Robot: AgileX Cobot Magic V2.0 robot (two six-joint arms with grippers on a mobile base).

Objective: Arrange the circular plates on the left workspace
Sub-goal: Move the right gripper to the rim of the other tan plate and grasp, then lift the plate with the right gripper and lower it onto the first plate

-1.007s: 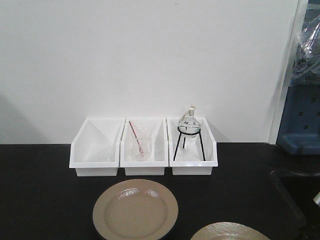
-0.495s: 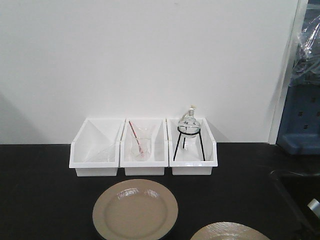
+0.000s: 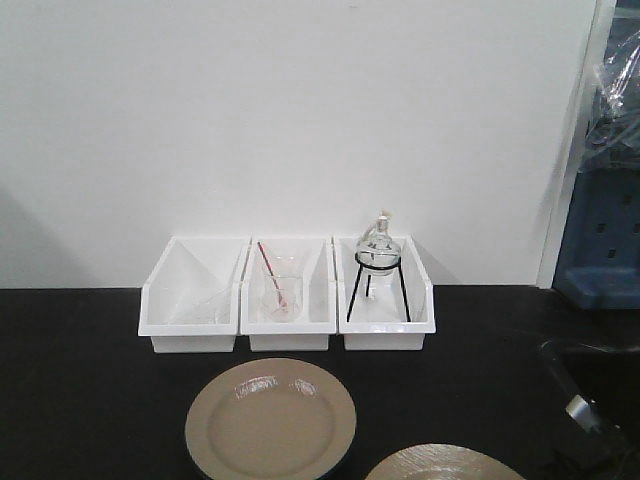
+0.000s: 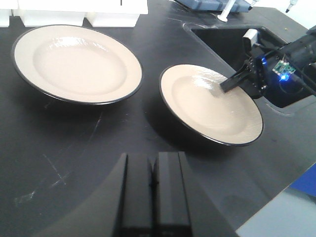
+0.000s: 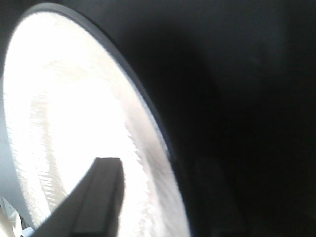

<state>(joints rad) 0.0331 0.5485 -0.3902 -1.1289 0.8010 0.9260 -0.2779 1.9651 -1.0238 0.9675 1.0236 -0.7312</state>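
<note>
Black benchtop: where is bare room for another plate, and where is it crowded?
Bare benchtop lies left of the left plate, before the white bins; another patch lies between bins and sink. Crowded: the narrow gap between the plates, and the sink side, where the right gripper holds the right plate.

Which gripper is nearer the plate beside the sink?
Right. The right gripper has its jaws on the rim of the sink-side plate; the left gripper is apart from it, holding nothing.
</note>
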